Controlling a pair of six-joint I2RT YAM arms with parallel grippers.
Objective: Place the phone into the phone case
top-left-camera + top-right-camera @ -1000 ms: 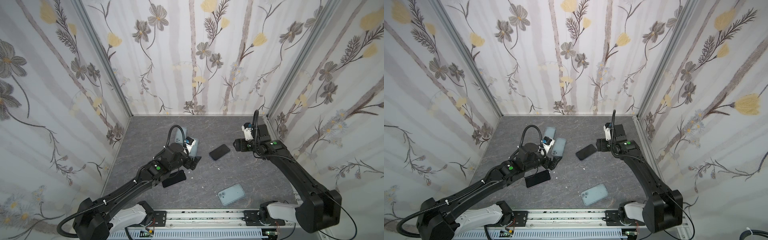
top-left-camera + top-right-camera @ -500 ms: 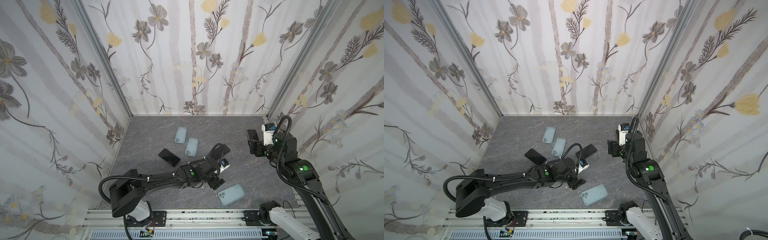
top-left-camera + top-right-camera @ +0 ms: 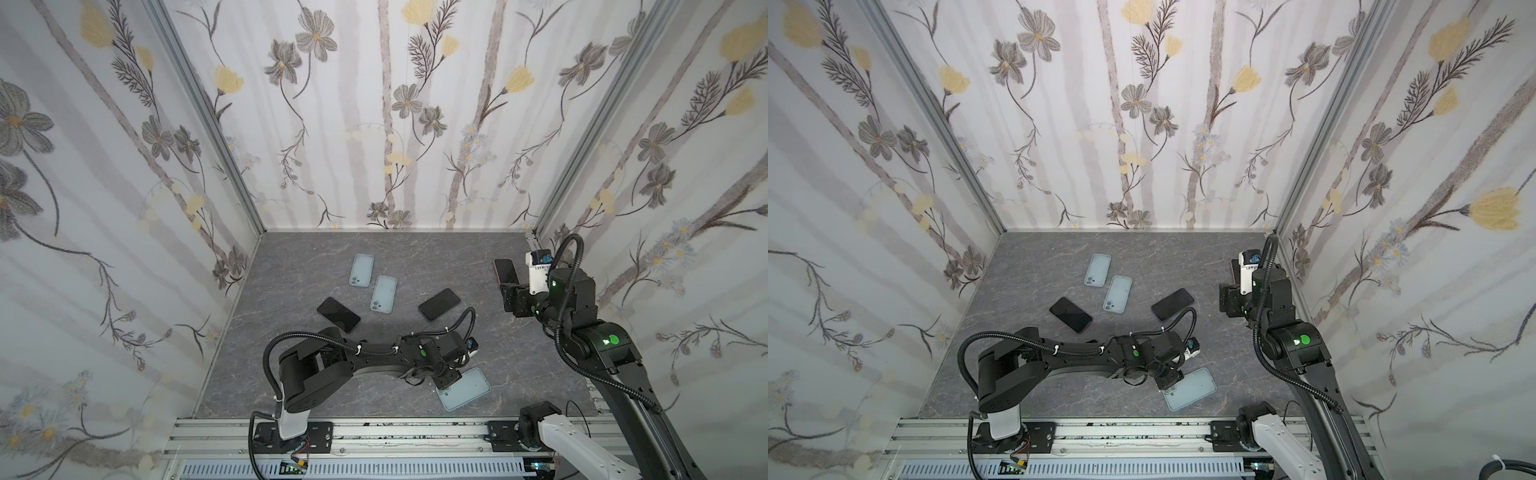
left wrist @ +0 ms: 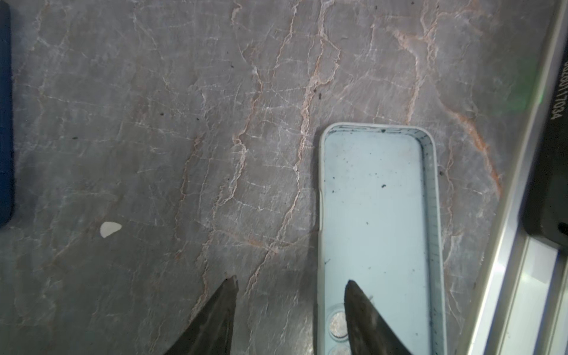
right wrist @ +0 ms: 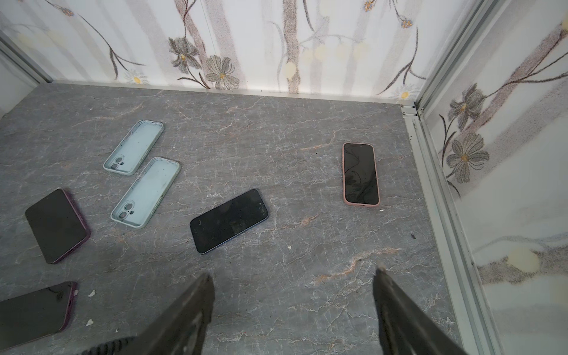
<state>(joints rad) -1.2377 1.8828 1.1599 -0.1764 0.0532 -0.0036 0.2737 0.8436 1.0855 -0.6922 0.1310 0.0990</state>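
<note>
in both top views the left arm lies low across the front of the counter [image 3: 419,257]. its left pincer [image 3: 448,380] is down at one end of the front case [image 3: 467,388]. that case is pale blue, open side up, slanted, and close to the front rail [image 3: 374,430]. the black phone [image 3: 439,304] lies flat mid-counter, with bare stone between it and the front case. to its left, the far empty case [image 3: 362,270] and the near empty case [image 3: 383,294] lie almost corner to corner. the purple-edged phone [image 3: 338,314] is to their left. the pink-cased phone [image 3: 505,269] sits by the right wall, and the right pincer [image 3: 510,293] is raised just in front of it.

from the left wrist, the left pincer [image 4: 291,279] stands apart and clamps nothing. one tip is over the front case [image 4: 378,199] floor beside the lens holes, the other over bare counter. the case's long wall runs between them, and i cannot tell whether either tip touches. the case's far side runs near the rail [image 4: 507,246]. the other way there is wide open stone with a white chip [image 4: 110,229] on it.

from the right wrist, the right pincer [image 5: 294,272] is wide apart and empty over bare counter. the black phone [image 5: 229,220] lies ahead of it. the pink-cased phone [image 5: 360,173] lies roughly along the wall, with a clear strip between.
</note>
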